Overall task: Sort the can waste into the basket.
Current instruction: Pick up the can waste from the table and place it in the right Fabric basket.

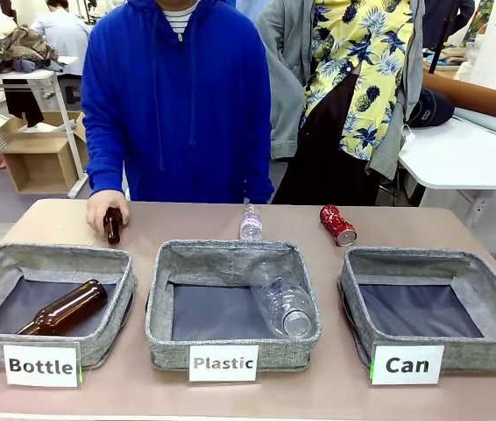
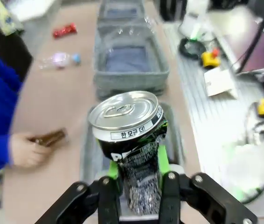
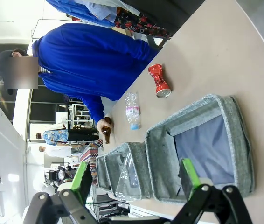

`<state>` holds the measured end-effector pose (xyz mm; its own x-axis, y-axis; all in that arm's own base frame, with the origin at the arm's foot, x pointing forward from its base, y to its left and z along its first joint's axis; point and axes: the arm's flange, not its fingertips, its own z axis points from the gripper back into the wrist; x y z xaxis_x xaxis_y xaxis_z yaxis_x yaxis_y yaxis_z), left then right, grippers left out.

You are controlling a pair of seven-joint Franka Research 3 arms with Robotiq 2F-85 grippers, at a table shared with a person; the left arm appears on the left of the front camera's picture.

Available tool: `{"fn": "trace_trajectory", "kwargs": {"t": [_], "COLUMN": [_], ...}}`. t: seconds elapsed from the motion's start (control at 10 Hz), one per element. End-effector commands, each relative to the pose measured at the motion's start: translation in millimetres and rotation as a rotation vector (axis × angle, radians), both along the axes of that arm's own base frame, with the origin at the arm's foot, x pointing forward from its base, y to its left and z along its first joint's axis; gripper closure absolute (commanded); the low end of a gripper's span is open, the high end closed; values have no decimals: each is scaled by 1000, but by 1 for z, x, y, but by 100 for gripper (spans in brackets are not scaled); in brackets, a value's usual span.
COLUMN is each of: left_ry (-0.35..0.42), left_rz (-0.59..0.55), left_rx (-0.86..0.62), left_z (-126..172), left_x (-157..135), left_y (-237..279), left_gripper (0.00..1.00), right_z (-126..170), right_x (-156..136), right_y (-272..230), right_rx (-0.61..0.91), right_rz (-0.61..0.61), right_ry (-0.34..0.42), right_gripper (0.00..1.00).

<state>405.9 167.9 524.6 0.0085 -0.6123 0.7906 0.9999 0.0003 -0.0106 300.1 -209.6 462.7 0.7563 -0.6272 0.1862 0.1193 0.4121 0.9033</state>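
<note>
**Me:** While my left gripper (image 2: 138, 164) clamps the dark can (image 2: 127, 122) at mid-frame in its wrist view, my right gripper (image 3: 134, 177) stands released, jaws wide.

**Other:** And the baskets?

**Me:** Three. Bottle basket (image 1: 55, 256), lower left: one brown bottle (image 1: 64, 309). Plastic basket (image 1: 222, 254), middle: one clear bottle (image 1: 281, 298). Can basket (image 1: 432, 261), lower right: bare dark bottom.

**Other:** Totals?

**Me:** Two cans, the red can (image 1: 337, 224) lying on the table (image 1: 423, 230) right of centre, just beyond the Can basket's far corner. Two brown bottles, two clear ones.
</note>
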Motion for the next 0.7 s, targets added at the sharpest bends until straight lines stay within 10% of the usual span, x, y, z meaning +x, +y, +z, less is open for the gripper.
{"fn": "trace_trajectory", "kwargs": {"t": [0.0,0.6], "left_ry": [-28,-198], "left_rz": [17,497], "left_rx": [-46,-217], "left_z": [22,29], "left_x": [5,-134], "left_y": [84,264], "left_gripper": [64,64], "right_z": [-1,-1], "right_x": [3,3], "right_y": [-1,-1], "right_rx": [4,4], "right_rz": [1,1], "right_ry": [-42,-42], "right_gripper": [0,0]}}
